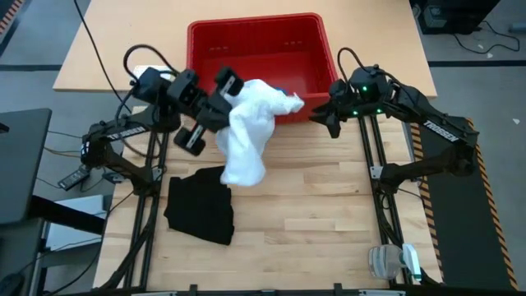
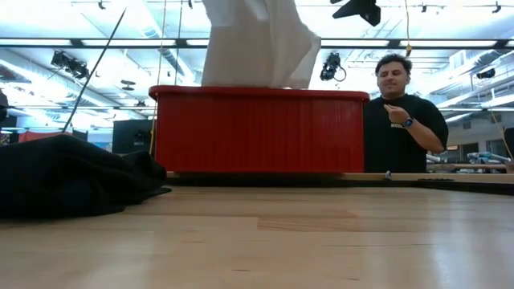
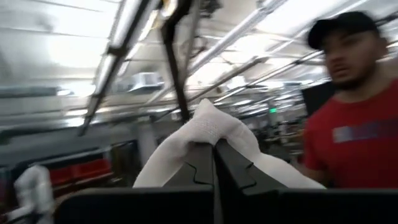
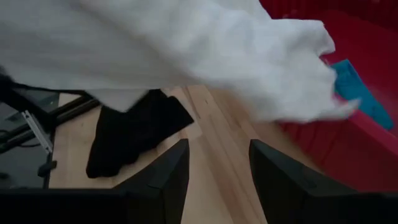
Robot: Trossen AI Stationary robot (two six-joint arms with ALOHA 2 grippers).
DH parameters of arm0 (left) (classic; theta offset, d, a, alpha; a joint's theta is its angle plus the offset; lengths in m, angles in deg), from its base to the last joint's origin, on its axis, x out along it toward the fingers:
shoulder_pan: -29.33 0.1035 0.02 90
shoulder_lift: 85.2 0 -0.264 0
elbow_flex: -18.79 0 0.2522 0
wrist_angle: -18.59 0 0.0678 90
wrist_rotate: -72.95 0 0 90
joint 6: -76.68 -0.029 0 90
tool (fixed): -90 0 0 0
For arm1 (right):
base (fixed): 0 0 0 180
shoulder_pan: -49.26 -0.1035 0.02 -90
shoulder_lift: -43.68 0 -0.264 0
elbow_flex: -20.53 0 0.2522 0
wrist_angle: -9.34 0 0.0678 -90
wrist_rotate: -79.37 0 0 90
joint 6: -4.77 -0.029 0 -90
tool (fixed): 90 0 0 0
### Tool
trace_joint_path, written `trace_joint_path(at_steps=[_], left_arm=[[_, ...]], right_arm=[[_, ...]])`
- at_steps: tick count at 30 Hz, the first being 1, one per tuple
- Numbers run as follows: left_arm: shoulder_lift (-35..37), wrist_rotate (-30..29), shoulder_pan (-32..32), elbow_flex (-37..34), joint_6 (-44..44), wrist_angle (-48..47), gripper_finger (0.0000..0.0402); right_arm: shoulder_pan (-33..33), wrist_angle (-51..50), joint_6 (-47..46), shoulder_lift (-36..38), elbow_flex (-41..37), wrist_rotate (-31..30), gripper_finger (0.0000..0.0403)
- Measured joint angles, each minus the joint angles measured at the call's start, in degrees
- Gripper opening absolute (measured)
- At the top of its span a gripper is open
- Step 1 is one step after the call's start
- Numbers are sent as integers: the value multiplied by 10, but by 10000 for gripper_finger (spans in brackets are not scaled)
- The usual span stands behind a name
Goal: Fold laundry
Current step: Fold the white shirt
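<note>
My left gripper (image 1: 223,92) is raised near the red basket's near left corner and is shut on the white T-shirt (image 1: 245,136), which hangs in a bunch below it. In the low view the T-shirt (image 2: 257,44) drops behind the basket's near wall (image 2: 257,132). My right gripper (image 1: 322,113) stands open beside the shirt's right end, holding nothing. The black garment (image 1: 200,205) lies crumpled on the table at the near left. A small bright blue piece (image 4: 357,93) lies inside the basket. My left gripper pinches a bunched fold of the white T-shirt (image 3: 211,127) between its two shut fingers (image 3: 202,171), which slant upward. The cloth drapes over the fingertips and falls slack on both sides. Whether its lower end is clear of the basket, I cannot tell.
The red basket (image 1: 197,49) stands at the table's far middle. A person (image 2: 401,112) stands beyond the table's far edge. Bare wood (image 1: 312,214) lies right of the black garment. A small white device (image 1: 394,261) sits at the near right corner.
</note>
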Motion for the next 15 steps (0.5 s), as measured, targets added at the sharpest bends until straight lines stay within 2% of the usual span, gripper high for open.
trace_joint_path(at_steps=[10, 13, 15], left_arm=[[0, 33, -75, 0, -39, 61, 0], [1, 31, -80, 0, -47, 93, 0], [1, 10, -75, 0, -46, 104, 0]], right_arm=[[0, -2, 11, -11, 0, 35, 174], [0, -2, 12, -11, 0, 40, 174], [0, -2, 12, -11, 0, 41, 174]])
